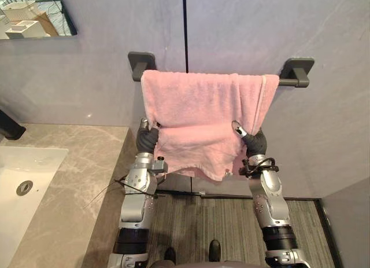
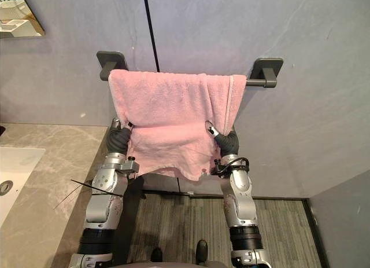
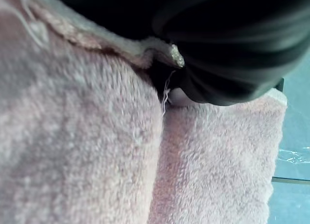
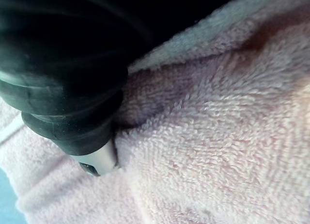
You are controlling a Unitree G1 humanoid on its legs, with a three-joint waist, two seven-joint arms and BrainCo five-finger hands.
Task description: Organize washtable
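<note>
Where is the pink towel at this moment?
In the left eye view the pink towel hangs over the dark wall bar, right of the marble counter, the left hand at its left edge, the right hand at its right.

Mirror (image 1: pixel 34 13) corner upper left; grey wall (image 1: pixel 87 83) with dark vertical seam (image 1: pixel 185 25); white sink (image 1: pixel 40 164) lower left; striped grey floor (image 1: pixel 225 221) below.

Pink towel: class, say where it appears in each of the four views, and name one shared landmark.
Left eye view: pink towel hangs centre, over the dark towel bar.
Right eye view: same, slightly left of centre.
Left wrist view: close up, against the left hand.
Right wrist view: close up, against the right hand.
Landmark: towel bar, both eye views.
</note>
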